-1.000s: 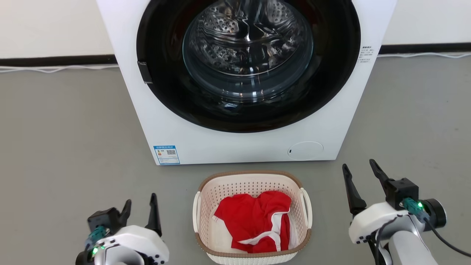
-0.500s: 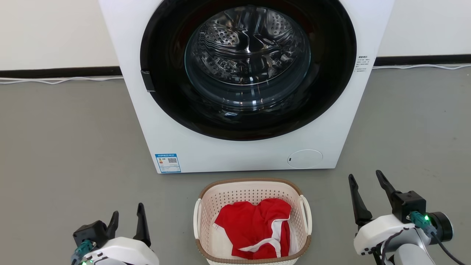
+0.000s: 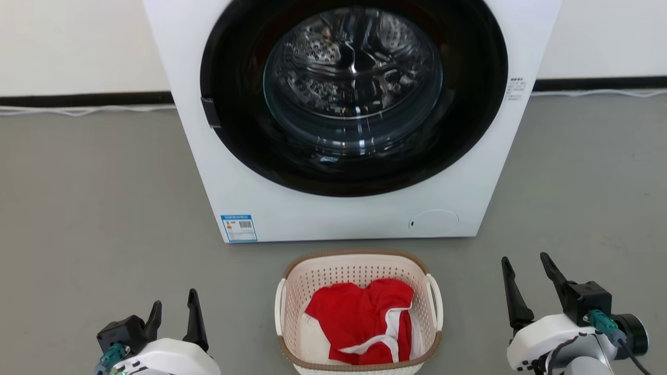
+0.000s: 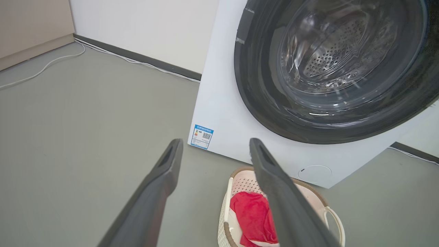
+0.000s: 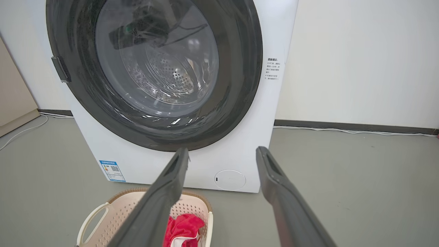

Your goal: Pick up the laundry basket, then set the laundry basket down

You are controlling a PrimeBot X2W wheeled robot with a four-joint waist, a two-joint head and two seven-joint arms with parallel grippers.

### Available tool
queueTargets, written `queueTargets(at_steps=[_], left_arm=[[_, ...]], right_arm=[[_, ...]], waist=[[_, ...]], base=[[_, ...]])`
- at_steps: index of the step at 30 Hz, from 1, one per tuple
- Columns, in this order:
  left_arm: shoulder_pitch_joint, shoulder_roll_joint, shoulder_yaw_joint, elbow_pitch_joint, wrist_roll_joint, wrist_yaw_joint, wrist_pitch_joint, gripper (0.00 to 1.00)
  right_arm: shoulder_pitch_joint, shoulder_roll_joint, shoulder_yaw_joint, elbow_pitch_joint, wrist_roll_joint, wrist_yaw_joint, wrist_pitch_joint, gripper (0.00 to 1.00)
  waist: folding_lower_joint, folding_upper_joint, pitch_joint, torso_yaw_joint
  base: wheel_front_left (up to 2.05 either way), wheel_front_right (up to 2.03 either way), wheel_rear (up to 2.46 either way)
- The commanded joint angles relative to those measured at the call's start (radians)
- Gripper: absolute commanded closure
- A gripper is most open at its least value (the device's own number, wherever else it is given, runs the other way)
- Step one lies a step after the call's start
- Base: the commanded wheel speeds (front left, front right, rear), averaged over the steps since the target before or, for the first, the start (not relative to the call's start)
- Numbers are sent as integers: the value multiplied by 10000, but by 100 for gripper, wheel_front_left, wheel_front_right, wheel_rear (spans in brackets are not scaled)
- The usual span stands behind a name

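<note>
The left gripper [image 3: 174, 301] sits at the head view's lower left, its fingers spread and empty. Its own wrist view confirms the wide gap, with bare floor [image 3: 94, 208] between the fingers. The right gripper [image 3: 525, 259], at the lower right, is likewise spread wide and holds nothing.

Between the two and apart from both, the basket [image 3: 359, 260] stands on the floor just before the washer [image 3: 333, 221], with a strip of floor between them. A red garment [image 3: 354, 317] with white trim is heaped inside. The head view shows both white handles, one on each side.

In the left wrist view one finger crosses the basket, and a beige panel [image 4: 31, 24] stands by the far wall. In the right wrist view a finger also crosses the basket. That view also catches a dark reflection in the door glass [image 5: 157, 58] and a text sticker [image 5: 275, 68] on the washer front. A white cable [image 3: 78, 110] runs along the baseboard.
</note>
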Motion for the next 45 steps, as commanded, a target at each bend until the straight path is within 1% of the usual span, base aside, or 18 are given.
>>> queueTargets(at_steps=[1, 9, 10, 16, 18, 21, 26, 45], left_arm=[[-324, 137, 326, -287, 138, 25, -61, 0], [-472, 137, 241, -226, 137, -55, -61, 0], [-6, -8, -22, 27, 54, -30, 1, 100], [393, -112, -16, 551, -1, -34, 24, 100], [354, -106, 34, 503, -291, -73, 139, 100], [356, -100, 52, 408, -595, -112, 229, 100], [358, -90, 67, 258, -1099, -178, 359, 100], [308, -52, 176, -283, -3001, -425, 903, 100]], right_arm=[[-299, -6, 211, -265, 115, 62, -109, 0], [-565, -6, 147, -167, -9, 62, -109, 0], [-48, 4, -70, 65, 63, -2, 2, 100], [436, 101, -72, 580, 108, -9, 65, 100], [376, 99, -145, 568, 472, -8, 216, 100], [387, 96, -146, 483, 885, -6, 316, 100], [428, 92, -94, 317, 1570, -3, 422, 100], [480, 75, -23, -232, 4108, 8, 919, 100]], waist=[[0, -1, 90, -19], [0, -1, 152, 7], [1, -1, 152, 5], [0, -1, 154, 5], [5, -1, 155, 3], [23, -1, 141, 0], [2, -1, 164, -3], [1, -1, 196, -14]], base=[[0, 0, 0], [0, 0, 0], [0, 0, 0], [0, 0, 0], [0, 0, 0], [0, 0, 0], [0, 0, 0], [0, 0, 0]])
